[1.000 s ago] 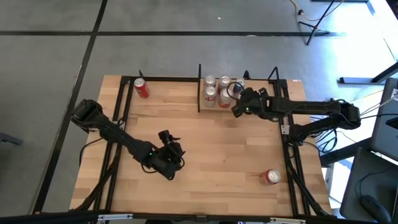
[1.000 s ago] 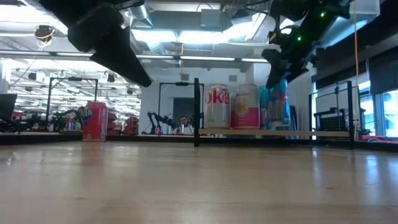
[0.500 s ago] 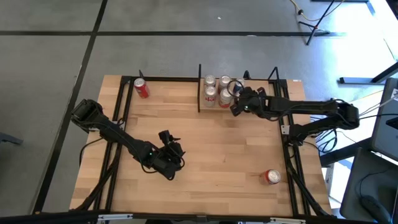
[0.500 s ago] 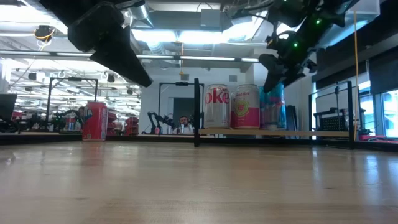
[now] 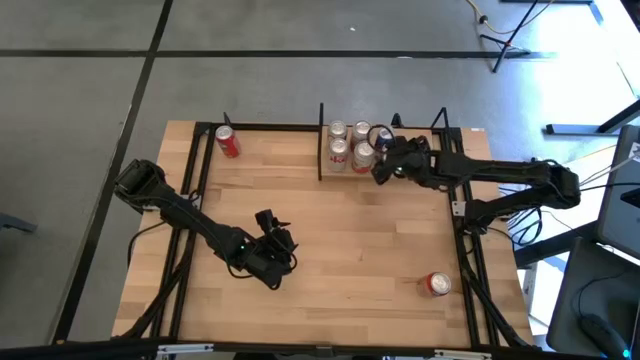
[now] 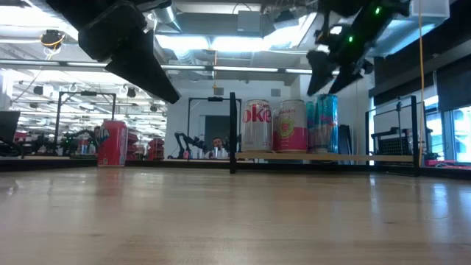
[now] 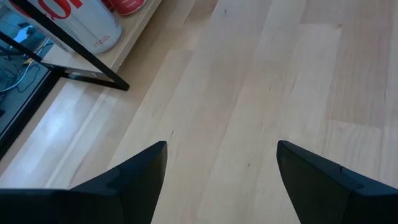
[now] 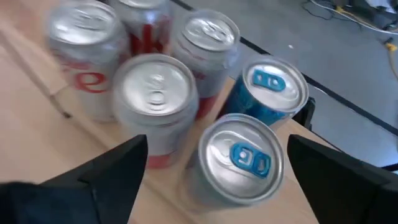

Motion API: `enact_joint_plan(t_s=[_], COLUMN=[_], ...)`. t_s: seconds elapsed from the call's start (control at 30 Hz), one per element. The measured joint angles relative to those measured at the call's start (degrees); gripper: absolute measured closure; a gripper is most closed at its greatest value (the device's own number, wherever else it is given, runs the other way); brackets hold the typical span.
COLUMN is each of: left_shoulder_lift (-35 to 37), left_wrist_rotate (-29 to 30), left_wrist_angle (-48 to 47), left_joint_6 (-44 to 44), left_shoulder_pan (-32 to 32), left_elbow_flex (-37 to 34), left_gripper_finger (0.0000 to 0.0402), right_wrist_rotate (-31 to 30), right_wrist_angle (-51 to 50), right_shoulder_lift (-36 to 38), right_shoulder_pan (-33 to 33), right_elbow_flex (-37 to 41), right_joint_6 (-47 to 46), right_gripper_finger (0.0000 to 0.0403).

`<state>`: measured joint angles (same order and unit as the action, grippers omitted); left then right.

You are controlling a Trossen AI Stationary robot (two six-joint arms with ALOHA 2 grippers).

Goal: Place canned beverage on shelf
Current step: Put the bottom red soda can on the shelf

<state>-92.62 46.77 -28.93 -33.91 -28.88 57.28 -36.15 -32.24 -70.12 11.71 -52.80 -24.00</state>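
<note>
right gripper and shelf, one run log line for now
right gripper: open above blue slim can | small light-wood shelf: cans upright | left gripper: open, idle

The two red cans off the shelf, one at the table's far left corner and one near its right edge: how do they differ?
The far-left red can lies level with the shelf; the right-edge red can lies near the table's front. Poses are unclear from above. Both are red and ungripped.

Worktop (image 5: 340, 240): light wood planks, smooth, matt, with visible grain. Shelf (image 8: 37, 81): light-wood board, same finish, framed by thin black matt metal uprights. Cans (image 8: 155, 102) on the shelf: metal, with bare silvery brushed lids and glossy printed walls; two slim cans (image 8: 242, 158) carry blue tabs. Left tool (image 7: 221, 180) and right tool (image 8: 214, 180): dark, matt fingers.
</note>
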Motion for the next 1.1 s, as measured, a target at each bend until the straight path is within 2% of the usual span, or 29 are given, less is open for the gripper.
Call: enact_joint_plan(t_s=[0.13,0.23,0.33,0.43,0.53,0.67,0.8,0.87,1.0,1.1], left_shoulder_lift=[0.0,0.0,0.0,-0.1,-1.06,-3.37,-6.28,-8.17,-13.01,-16.74], left_wrist_rotate=[-0.24,-1.45,-3.53,-8.58,-11.79,-11.97,-13.86,-13.9,-14.07,-14.47], left_wrist_angle=[0.04,0.54,2.94,8.01,15.24,25.99,35.6,37.06,37.08,37.07], left_joint_6=[-0.07,-0.09,0.31,4.13,7.73,13.15,15.37,14.94,13.66,13.51], left_shoulder_pan=[-0.02,-0.02,-0.38,-1.84,-4.0,-6.57,-8.09,-8.48,-9.49,-10.48], left_elbow_flex=[0.0,0.0,0.0,0.0,0.02,0.07,0.25,2.04,7.74,12.19], left_gripper_finger=[0.0113,0.0113,0.0113,0.0113,0.0113,0.0113,0.0113,0.0113,0.0113,0.0113], right_wrist_rotate=[2.58,8.51,14.96,17.57,18.59,18.74,21.89,23.82,23.82,25.21], right_wrist_angle=[-7.38,-14.43,-20.45,-22.7,-24.65,-28.95,-33.96,-36.28,-40.99,-41.42], right_shoulder_lift=[2.41,3.47,3.67,3.7,3.64,3.64,3.27,2.64,1.06,-0.98], right_shoulder_pan=[-3.39,-7.74,-13.92,-22.13,-30.16,-39.62,-48.4,-52.64,-60.08,-64.63], right_elbow_flex=[-4.82,-8.41,-10.96,-11.48,-11.38,-11.37,-11.36,-11.33,-11.3,-11.3], right_joint_6=[-1.09,-3.27,-8.03,-13.42,-20.46,-30.92,-43.05,-49.03,-60.06,-66.52], right_gripper_finger=[0.003,0.003,0.0029,0.0029,0.0029,0.0029,0.0029,0.0029,0.0029,0.0029])
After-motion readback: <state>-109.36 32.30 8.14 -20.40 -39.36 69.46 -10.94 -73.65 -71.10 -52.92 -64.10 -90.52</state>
